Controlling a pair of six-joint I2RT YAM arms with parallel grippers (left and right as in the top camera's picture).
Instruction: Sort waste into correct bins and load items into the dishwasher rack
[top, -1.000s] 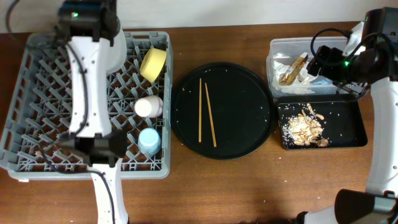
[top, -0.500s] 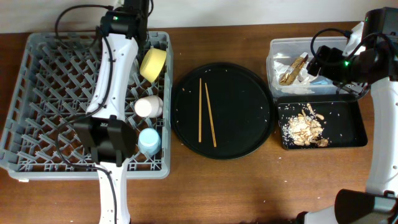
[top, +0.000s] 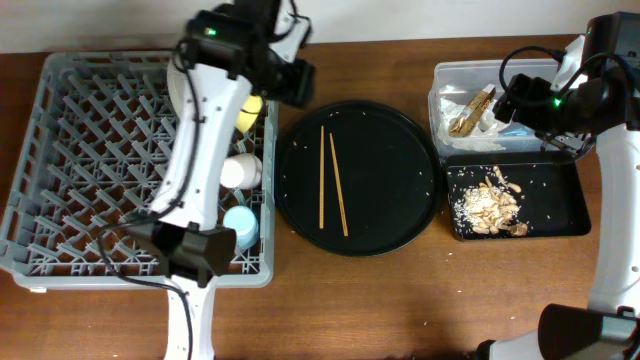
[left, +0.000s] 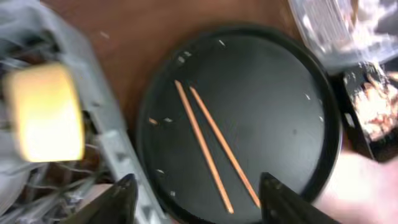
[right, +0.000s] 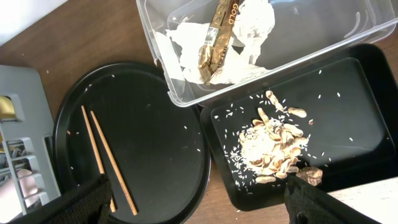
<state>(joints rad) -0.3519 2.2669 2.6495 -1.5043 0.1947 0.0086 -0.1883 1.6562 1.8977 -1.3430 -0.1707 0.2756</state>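
Note:
Two wooden chopsticks (top: 331, 182) lie side by side on the round black tray (top: 400, 140). My left gripper (left: 199, 202) hangs open and empty above them, over the tray's rim beside the grey dishwasher rack (top: 90, 150). The rack holds a yellow bowl (left: 46, 112), a white cup (top: 240, 172) and a light-blue cup (top: 240, 226). White napkins (right: 252, 18) and a brown-gold wrapper (right: 214, 37) lie in the clear tub (top: 455, 75). Tan food scraps (right: 273, 143) sit in the black rectangular tray (right: 348, 99). My right gripper (right: 205, 208) is open and empty, high over these bins.
The left arm (top: 205, 150) stretches across the rack's right side and hides part of it. Crumbs and rice grains dot the round tray and the rectangular tray. Bare brown table (top: 400, 310) runs along the front edge.
The left arm swung from over the rack to the right, toward the round tray, and its gripper went from shut to open. The right arm held still.

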